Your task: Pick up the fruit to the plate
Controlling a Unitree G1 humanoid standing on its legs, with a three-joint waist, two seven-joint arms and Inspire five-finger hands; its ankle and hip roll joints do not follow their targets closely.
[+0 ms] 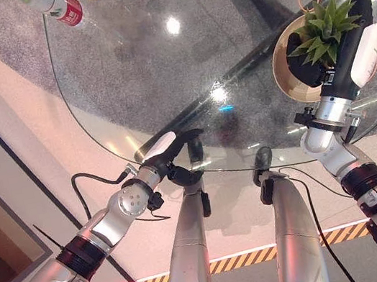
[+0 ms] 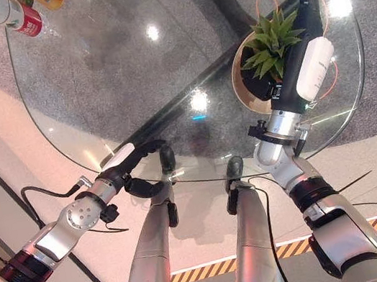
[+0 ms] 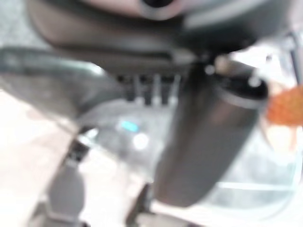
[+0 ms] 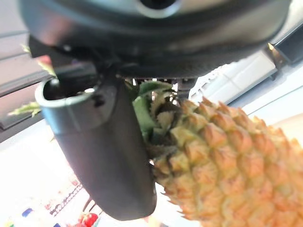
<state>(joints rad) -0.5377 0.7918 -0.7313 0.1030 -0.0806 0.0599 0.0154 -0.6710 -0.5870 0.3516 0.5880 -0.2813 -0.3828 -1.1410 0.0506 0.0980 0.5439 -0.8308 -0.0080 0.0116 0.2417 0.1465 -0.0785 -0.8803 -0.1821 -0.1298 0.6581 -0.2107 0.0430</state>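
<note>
The right robot hand (image 1: 347, 47) is up over the far right side of the round glass table (image 1: 132, 70), fingers and black thumb on either side of a pineapple's crown. Its green leafy crown (image 1: 322, 30) pokes out beside the palm, and in the right wrist view the scaly yellow body sits tight against the thumb. Hand and fruit hang directly above the tan plate (image 1: 288, 83), which rests on the glass near the table's right edge. Whether the fruit touches the plate, I cannot tell.

The left robot hand (image 1: 176, 154) sits at the near rim of the table, fingers wide open, holding nothing. At the far left edge stand some bottles (image 1: 62, 4).
</note>
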